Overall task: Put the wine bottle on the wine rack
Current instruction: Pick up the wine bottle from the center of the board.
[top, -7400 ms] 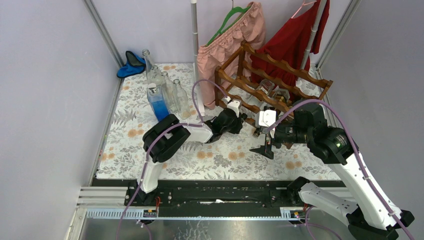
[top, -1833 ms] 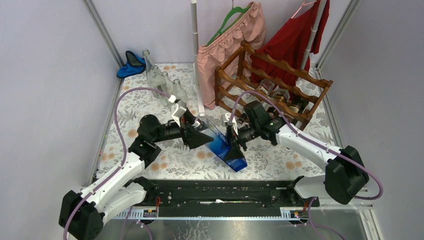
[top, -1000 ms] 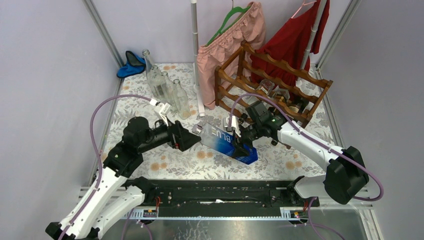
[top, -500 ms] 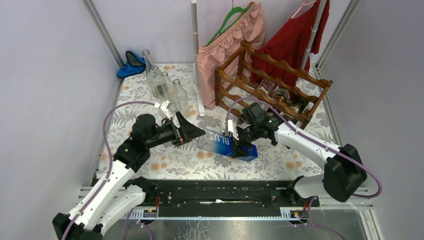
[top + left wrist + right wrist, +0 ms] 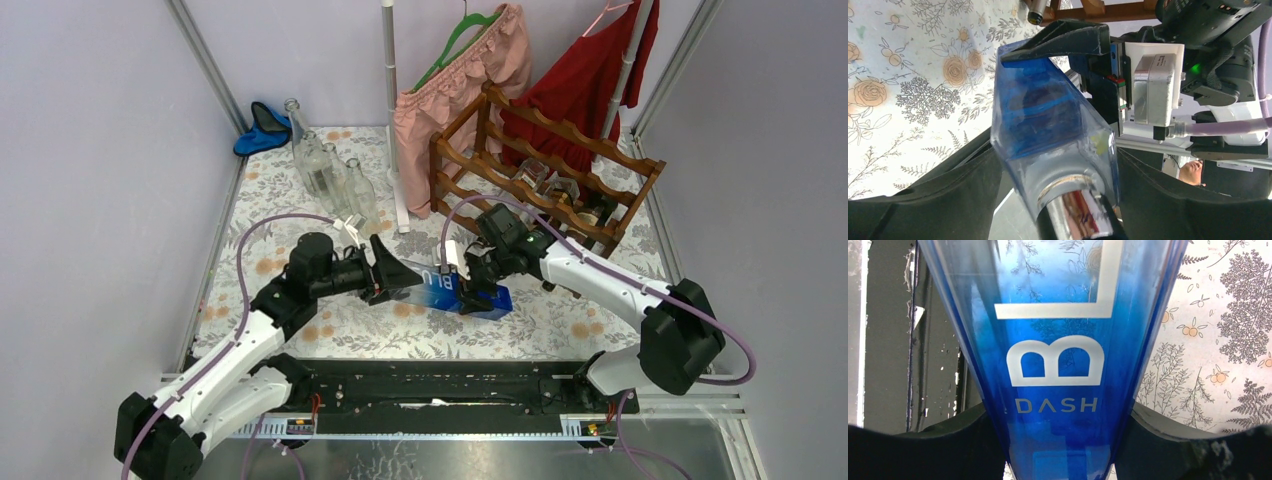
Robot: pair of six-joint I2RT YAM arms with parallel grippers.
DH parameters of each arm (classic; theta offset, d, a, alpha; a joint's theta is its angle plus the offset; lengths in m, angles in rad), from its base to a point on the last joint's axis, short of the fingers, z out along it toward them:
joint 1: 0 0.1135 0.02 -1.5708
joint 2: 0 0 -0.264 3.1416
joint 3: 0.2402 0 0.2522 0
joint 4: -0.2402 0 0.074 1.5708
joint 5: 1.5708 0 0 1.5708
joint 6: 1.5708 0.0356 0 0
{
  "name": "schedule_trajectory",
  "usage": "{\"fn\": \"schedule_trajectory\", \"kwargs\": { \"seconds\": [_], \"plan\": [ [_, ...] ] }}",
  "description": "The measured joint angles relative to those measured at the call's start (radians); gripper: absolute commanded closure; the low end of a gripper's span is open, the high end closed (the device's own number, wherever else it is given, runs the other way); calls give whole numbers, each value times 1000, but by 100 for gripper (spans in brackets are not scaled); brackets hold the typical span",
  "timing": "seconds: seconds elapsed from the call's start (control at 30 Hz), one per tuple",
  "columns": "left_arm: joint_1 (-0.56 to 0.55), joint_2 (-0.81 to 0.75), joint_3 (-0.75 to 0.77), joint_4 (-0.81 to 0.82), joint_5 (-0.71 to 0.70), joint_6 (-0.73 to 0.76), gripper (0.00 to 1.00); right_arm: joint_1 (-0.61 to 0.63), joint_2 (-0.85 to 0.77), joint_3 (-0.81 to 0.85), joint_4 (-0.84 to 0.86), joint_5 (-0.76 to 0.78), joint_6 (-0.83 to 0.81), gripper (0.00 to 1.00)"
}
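Handover: right gripper (image 5: 472, 290) clamps wine bottle (image 5: 435, 286); left gripper (image 5: 403, 278) straddles neck, grip unclear. I next close left gripper on the bottle.

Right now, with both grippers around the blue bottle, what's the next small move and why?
Probably close the left gripper on the neck end of the wine bottle. The right gripper clamps its base end, and the left fingers flank the shoulder without clear contact. A second grip would steady it before the carry to the wine rack.

bottle (image 5: 440, 285) ctr, rack (image 5: 575, 130) behind-R — other bottles (image 5: 330, 175) back-L
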Motion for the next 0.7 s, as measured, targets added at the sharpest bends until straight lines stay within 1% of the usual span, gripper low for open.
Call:
{"fn": "schedule_trajectory", "kwargs": {
  "seconds": [0.13, 0.2, 0.3, 0.4, 0.47, 0.53, 0.57, 0.6, 0.63, 0.7],
  "plan": [
    [-10, 20, -16, 23, 7, -9, 27, 13, 24, 16, -6, 23, -7, 100],
    [-11, 27, -21, 21, 8, -9, 33, 22, 32, 16, -11, 43, -9, 100],
    [-11, 39, -22, 21, 14, -2, 46, 32, 35, 16, -18, 68, -9, 100],
    [-11, 47, -22, 18, 19, 9, 55, 41, 43, 22, -29, 89, -13, 100],
    [-11, 50, -22, 16, 22, 14, 67, 45, 48, 29, -37, 100, -19, 100],
    [-11, 51, -23, 16, 27, 17, 75, 47, 50, 37, -47, 111, -25, 100],
    [-11, 51, -23, 16, 29, 19, 75, 48, 51, 42, -53, 115, -29, 100],
    [-11, 51, -23, 16, 32, 21, 73, 49, 54, 49, -62, 120, -34, 100],
    [-11, 52, -23, 15, 34, 24, 63, 50, 57, 56, -71, 126, -39, 100],
    [-11, 56, -23, 13, 38, 36, 40, 52, 65, 72, -89, 142, -53, 100]
  ]
}}
